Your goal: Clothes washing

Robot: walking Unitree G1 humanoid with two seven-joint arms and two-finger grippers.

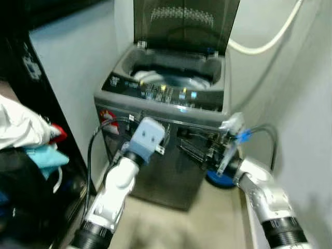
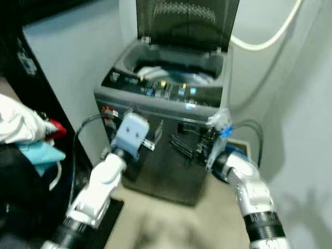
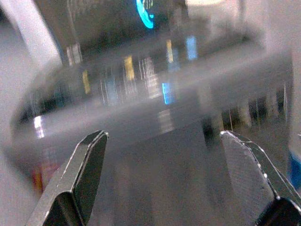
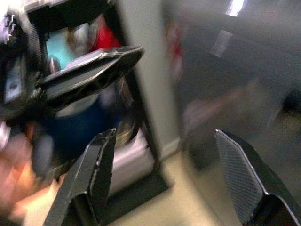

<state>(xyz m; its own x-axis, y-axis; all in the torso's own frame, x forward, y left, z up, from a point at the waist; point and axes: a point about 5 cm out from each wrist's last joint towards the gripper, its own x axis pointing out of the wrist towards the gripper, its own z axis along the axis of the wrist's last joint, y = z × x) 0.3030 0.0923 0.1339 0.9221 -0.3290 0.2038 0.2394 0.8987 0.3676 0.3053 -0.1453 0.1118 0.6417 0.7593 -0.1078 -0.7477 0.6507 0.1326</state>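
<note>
A grey top-loading washing machine (image 1: 155,171) stands ahead with its dark lid (image 1: 184,21) raised and its control panel (image 1: 161,93) lit. The drum opening (image 1: 174,78) looks pale inside. A pile of clothes lies on the black shelf at the left: a white garment (image 1: 18,127), a teal one (image 1: 46,155) and a red one (image 1: 58,133). My left gripper (image 3: 162,141) is open and empty, facing the washer's front below the panel. My right gripper (image 4: 165,139) is open and empty in front of the washer, its black fingers (image 1: 192,148) reaching leftward.
A black shelf unit (image 1: 31,67) runs along the left. A white hose (image 1: 264,44) curves over the wall behind the washer. A blue round object (image 1: 220,179) sits on the floor at the washer's right corner. The right wall (image 1: 306,129) is close, and beige floor (image 1: 176,223) lies before the machine.
</note>
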